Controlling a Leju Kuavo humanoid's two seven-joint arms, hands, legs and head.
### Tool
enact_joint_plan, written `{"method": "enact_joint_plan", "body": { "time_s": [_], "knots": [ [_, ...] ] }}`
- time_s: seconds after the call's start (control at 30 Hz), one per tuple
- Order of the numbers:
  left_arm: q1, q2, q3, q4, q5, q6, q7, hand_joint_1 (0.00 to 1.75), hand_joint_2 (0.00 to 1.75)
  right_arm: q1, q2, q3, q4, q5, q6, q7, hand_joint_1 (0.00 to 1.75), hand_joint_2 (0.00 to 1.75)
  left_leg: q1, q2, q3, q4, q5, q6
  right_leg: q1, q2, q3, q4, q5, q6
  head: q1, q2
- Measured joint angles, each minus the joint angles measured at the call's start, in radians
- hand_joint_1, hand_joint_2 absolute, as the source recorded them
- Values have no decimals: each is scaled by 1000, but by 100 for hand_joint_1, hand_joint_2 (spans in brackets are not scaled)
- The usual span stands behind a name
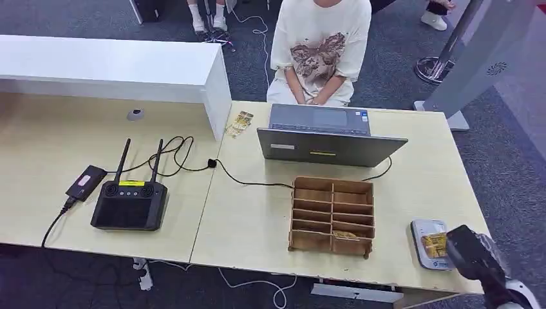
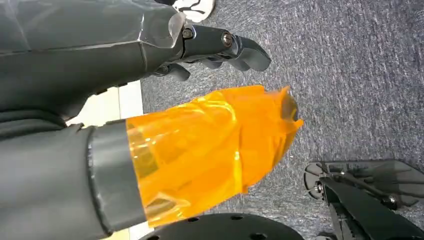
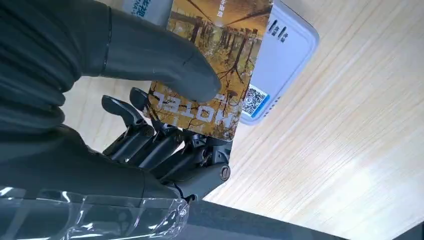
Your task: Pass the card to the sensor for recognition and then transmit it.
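My right hand pinches a golden hotel card between its thumb and fingers, just over the white card sensor. From the head view, the sensor lies near the table's front right corner with the card over it and my right hand beside it. My left hand hangs over grey carpet, its thumb wrapped in orange film, nothing in it, fingers open.
A wooden compartment box with a card in a front slot stands left of the sensor. Behind it is a laptop, and a person sits across the table. A black remote controller, cables and loose cards lie further left.
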Motion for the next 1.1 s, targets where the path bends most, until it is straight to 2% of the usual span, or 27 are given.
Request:
{"method": "enact_joint_plan", "body": {
  "time_s": [0.47, 0.8, 1.1],
  "knots": [
    [0, 0, 0, 0, 1, 0, 0, 0, 0, -2, 11, -8, 8, -11, -8, -24, 175, 175, 0, 0, 0, 0, 0, 0, 0, 0, 0, 0, 0, 0, 0, 0],
    [0, 0, 0, 0, 5, 1, -2, 0, 0, -1, 11, -39, -2, -71, 27, -52, 175, 175, 0, 0, 0, 0, 0, 0, 0, 0, 0, 0, 0, 0, 0, 0],
    [0, 0, 0, 0, 16, 3, -5, 0, 0, 1, 10, -84, -58, -207, 100, -92, 175, 175, 0, 0, 0, 0, 0, 0, 0, 0, 0, 0, 0, 0, 0, 0]
  ]
}}
